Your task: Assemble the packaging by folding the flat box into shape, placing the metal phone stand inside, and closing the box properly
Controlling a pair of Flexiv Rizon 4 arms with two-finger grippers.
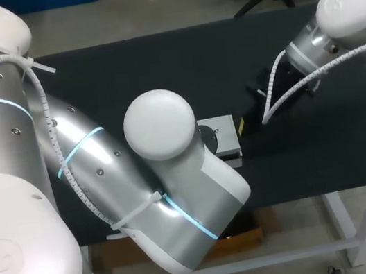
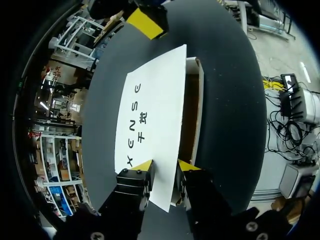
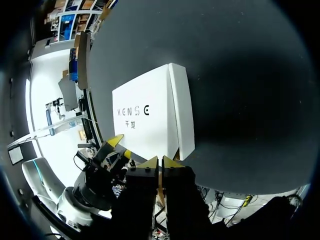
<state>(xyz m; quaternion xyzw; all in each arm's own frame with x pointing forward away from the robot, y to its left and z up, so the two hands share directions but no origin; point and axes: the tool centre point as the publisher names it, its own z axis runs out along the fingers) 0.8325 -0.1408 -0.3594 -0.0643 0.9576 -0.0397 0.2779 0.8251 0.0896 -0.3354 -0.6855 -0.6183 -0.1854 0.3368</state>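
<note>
A white box (image 1: 220, 138) with dark print lies flat on the black table, mostly hidden in the head view by my left arm. Its lid (image 2: 150, 115) is slightly raised on one long side, showing the brown inside (image 2: 190, 120). My left gripper (image 2: 165, 167) is part open around the lid's near end, a yellow tip on each side. At the opposite end, my right gripper (image 3: 159, 162) is shut, tips together at the box's edge (image 3: 175, 145). No metal stand shows in any view.
The black tabletop (image 1: 313, 157) stretches open to the right of the box and behind it. Its front edge (image 1: 305, 195) runs just below the box. My left arm's elbow (image 1: 160, 123) looms over the box's left half.
</note>
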